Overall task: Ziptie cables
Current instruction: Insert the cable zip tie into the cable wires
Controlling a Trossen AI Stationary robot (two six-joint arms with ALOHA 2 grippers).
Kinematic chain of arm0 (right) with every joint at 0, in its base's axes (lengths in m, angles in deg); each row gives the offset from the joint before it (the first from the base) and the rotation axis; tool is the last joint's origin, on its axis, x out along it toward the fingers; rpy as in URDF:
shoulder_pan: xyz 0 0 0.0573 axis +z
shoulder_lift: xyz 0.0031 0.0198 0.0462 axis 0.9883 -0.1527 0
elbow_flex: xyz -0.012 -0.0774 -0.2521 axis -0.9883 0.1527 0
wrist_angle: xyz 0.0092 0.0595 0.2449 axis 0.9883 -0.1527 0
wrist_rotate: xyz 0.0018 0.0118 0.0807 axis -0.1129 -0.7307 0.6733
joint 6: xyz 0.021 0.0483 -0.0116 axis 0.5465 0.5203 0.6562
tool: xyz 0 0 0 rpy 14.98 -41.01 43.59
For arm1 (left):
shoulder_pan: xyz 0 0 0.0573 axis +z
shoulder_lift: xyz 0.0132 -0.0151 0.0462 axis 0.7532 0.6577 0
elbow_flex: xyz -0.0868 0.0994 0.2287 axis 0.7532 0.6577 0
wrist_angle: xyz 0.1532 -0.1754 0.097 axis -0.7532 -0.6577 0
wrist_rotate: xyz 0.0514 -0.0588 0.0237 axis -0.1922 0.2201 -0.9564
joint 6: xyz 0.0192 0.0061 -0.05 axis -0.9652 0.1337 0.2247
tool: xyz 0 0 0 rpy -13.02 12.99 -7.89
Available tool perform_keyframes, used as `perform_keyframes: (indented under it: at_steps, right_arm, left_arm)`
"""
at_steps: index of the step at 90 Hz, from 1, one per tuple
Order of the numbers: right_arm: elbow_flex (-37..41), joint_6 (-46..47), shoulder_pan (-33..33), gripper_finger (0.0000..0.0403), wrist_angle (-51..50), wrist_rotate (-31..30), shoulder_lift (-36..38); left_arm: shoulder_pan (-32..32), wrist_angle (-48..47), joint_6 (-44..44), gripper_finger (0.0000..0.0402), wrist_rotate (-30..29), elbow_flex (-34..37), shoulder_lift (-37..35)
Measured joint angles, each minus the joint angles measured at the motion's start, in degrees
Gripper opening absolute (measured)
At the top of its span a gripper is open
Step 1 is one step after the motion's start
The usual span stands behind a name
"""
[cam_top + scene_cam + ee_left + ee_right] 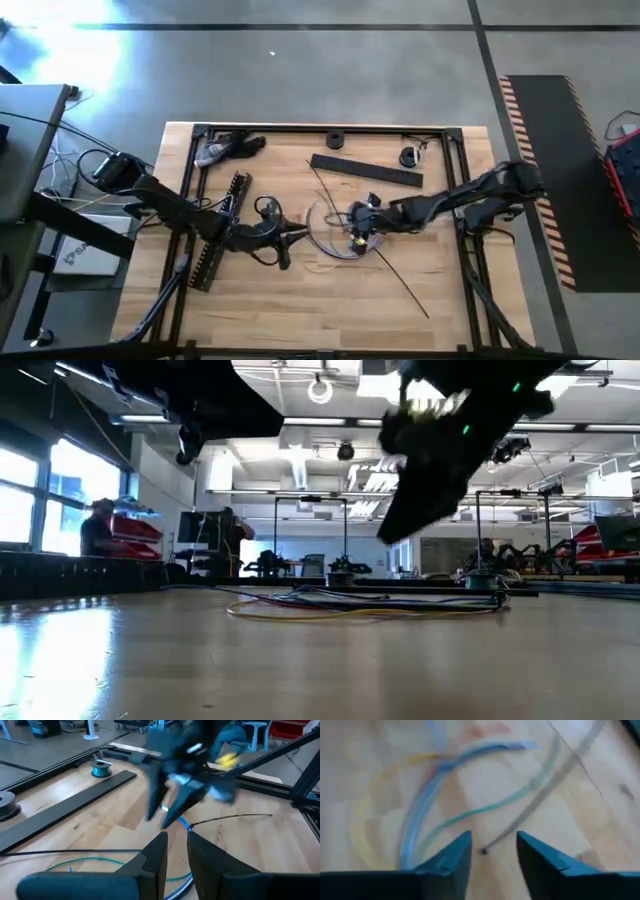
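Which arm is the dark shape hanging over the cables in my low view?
Observer: Likely the right one. From above, the right gripper sits over the cables.
Operator: Are its fingers open?
Observer: Yes. Its wrist view shows them apart, with the end of a thin dark strand lying between them.
Operator: And the left gripper?
Observer: From above, the left gripper sits just beside the cables, pointing toward the right one.
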Motion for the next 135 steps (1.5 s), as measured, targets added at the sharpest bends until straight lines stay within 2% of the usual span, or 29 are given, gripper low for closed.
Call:
perform_keyframes:
  at_steps: [14, 30, 50, 65, 71, 93, 110, 125, 135]
  right_arm:
    - [-1.4, 3.7, -2.2, 0.0211, 0.1, 2.2, -6.8]
    - [-4.2, 3.4, -2.5, 0.0196, -0.5, 2.2, -10.5]
    - [-4.8, 4.6, -2.8, 0.0116, -4.0, 2.3, -10.6]
    - [-4.9, 4.2, -3.2, 0.0019, -6.8, 2.7, -10.3]
    - [-4.8, 3.6, -3.1, 0.0008, -7.6, 2.9, -9.7]
    - [-4.4, 1.8, -0.8, 0.0, -12.5, 1.9, -1.6]
    - [-4.4, 0.9, 4.3, 0.0, -18.2, -0.7, 6.4]
    - [-4.6, 4.2, 9.9, 0.0, -24.7, -1.2, 13.1]
    - [-8.8, 6.9, 14.5, 0.0, -36.2, -1.1, 15.2]
  left_arm:
    - [0.0, -0.8, 0.4, 0.0056, -0.1, 0.0, 0.0]
    - [0.0, -3.4, 2.9, 0.0055, -0.1, 0.0, 0.0]
    - [0.0, -4.1, 4.0, 0.0055, -0.1, 0.0, 0.0]
    - [0.0, -4.1, 4.5, 0.0055, -0.1, 0.0, 0.0]
    - [-0.1, -4.1, 4.5, 0.0055, -0.1, 0.0, 0.0]
    - [-0.1, -4.5, 4.9, 0.0055, 0.3, 0.0, 0.0]
    - [0.1, -3.2, 4.1, 0.0055, 1.0, 0.0, 0.7]
    - [1.4, 6.8, -2.1, 0.0055, 6.5, -0.2, 5.9]
    - [2.2, 11.4, -5.6, 0.0055, 7.5, -2.3, 10.4]
